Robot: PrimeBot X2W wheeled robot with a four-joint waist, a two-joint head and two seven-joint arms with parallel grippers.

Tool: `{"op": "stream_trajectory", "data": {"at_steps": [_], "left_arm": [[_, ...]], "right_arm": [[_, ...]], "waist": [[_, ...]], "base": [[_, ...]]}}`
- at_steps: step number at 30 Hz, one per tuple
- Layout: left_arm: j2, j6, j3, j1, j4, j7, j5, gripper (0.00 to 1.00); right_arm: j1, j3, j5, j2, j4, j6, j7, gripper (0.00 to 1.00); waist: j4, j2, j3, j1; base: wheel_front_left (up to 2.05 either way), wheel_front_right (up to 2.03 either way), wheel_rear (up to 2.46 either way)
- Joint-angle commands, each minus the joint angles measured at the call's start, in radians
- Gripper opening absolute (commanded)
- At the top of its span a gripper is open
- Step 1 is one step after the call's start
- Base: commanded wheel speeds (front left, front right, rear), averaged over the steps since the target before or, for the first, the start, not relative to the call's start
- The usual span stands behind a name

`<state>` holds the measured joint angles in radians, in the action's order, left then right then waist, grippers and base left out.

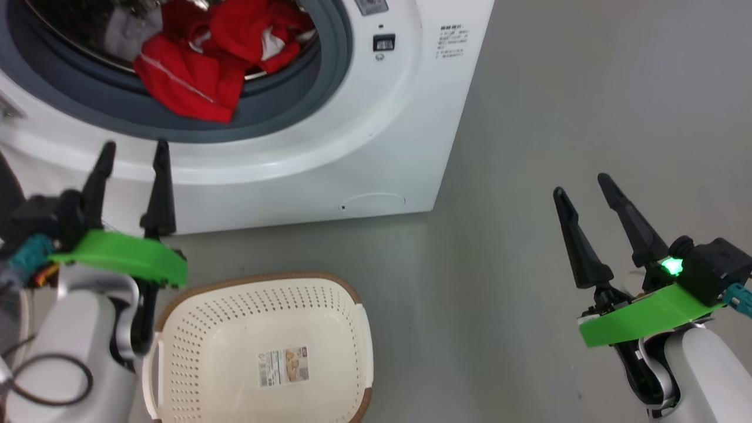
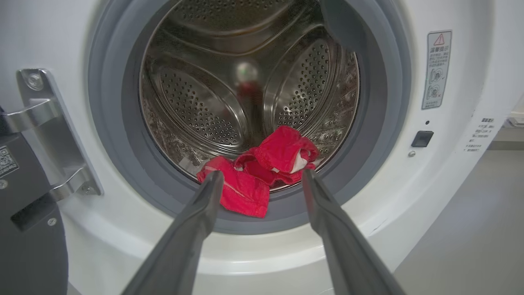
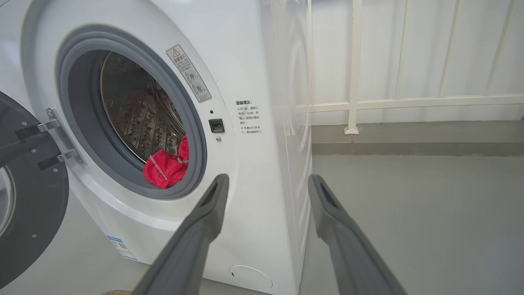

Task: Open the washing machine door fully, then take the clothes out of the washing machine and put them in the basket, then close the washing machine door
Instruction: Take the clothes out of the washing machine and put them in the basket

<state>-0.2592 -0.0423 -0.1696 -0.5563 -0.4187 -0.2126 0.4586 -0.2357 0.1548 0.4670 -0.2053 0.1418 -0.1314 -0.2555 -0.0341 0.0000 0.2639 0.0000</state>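
Standing on the grey floor (image 1: 499,264) is one white boxy front-loading washing machine (image 1: 382,147), its round mouth facing the robot. One glossy black-rimmed round door (image 3: 37,213) is swung wide to the left of the mouth on its metal hinge bracket (image 2: 49,123).

One heap of bright red clothes with white trim (image 2: 254,184) lies at the bottom front of the perforated steel drum (image 2: 204,102). How many garments make it up cannot be told. The heap stretches across the mouth, and one red corner hangs forward over the grey rubber gasket (image 2: 118,143).

One cream-white perforated plastic basket with a brown rim (image 1: 194,352) sits open side up on the floor, just in front of the machine, with a single paper label (image 1: 284,366) inside.

Two hands show. The left hand (image 1: 135,144) has its fingers spread wide, holds nothing, and points at the clothes without touching them. The right hand (image 1: 580,183) is equally spread and empty, above the floor to the machine's right.
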Motion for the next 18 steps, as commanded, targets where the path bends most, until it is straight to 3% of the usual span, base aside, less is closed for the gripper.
{"op": "stream_trajectory", "data": {"at_steps": [1,18], "left_arm": [[-0.033,0.011,0.031,-0.063,-0.003,0.000,0.004,1.00],[-0.009,0.098,0.013,-0.526,-0.349,-0.028,0.017,1.00]], "right_arm": [[-0.024,0.011,-0.016,-0.001,-0.033,0.001,-0.006,1.00],[-0.096,-0.005,-0.013,0.018,-0.121,0.001,-0.006,1.00]], "waist": [[-0.013,0.0000,0.070,0.0000],[-0.042,0.0000,0.311,0.0000]], "base": [[0.00,0.00,0.00],[0.00,0.00,0.00]]}}
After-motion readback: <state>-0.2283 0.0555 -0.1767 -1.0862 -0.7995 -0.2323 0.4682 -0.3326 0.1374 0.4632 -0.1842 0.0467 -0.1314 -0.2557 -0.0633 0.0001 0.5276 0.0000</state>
